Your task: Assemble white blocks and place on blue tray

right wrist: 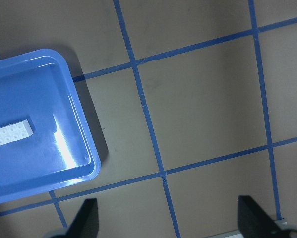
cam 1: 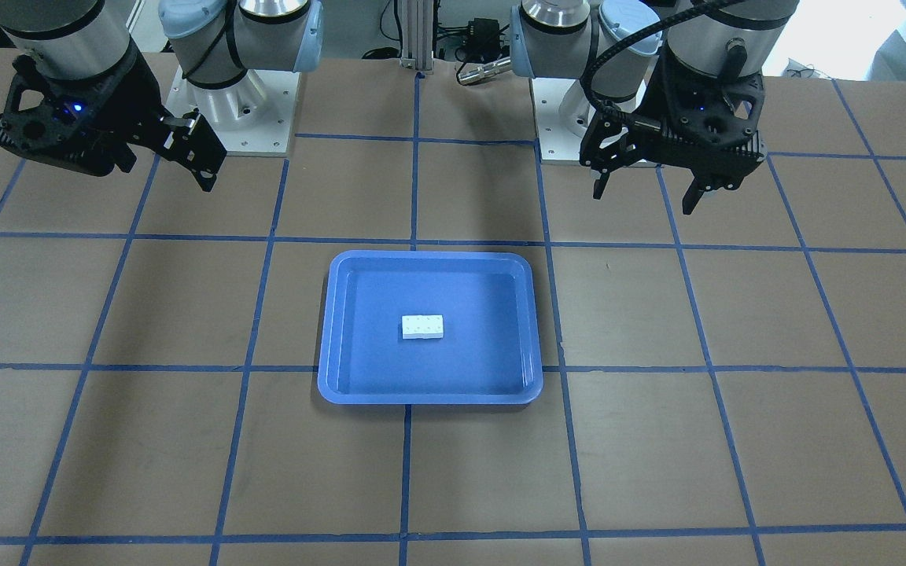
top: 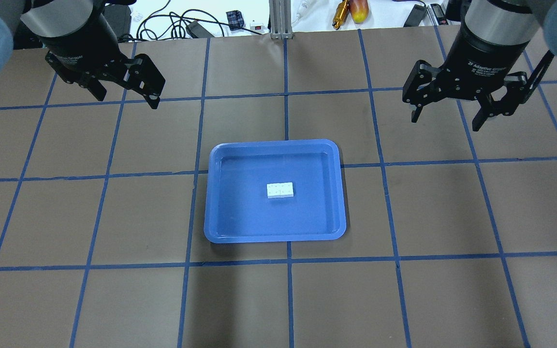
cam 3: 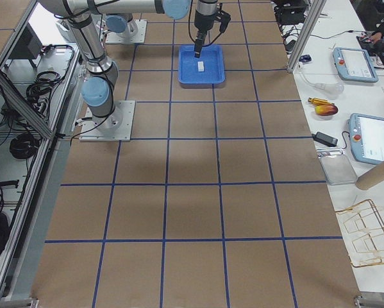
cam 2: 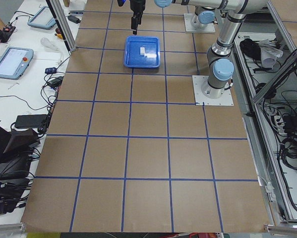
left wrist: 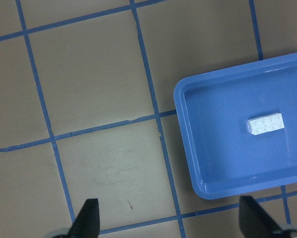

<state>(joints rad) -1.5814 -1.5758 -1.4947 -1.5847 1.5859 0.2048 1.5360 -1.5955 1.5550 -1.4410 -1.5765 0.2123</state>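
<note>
The two white blocks are joined into one white rectangular brick (top: 280, 190) that lies flat, studs up, near the middle of the blue tray (top: 273, 143). The tray sits at the table's centre. My left gripper (top: 126, 96) is open and empty, raised above the table behind and to the left of the tray. My right gripper (top: 445, 123) is open and empty, raised behind and to the right of it. The left wrist view shows the brick (left wrist: 265, 124) in the tray (left wrist: 185, 148) to its right. The right wrist view shows the brick (right wrist: 12, 133) to its left.
The brown table is marked with a blue tape grid (top: 286, 121). The arm bases (cam 1: 233, 118) stand at the robot's side. Cables and a yellow tool (top: 344, 9) lie beyond the far edge. An operator bench with tablets (cam 3: 358, 64) runs along the table's far side.
</note>
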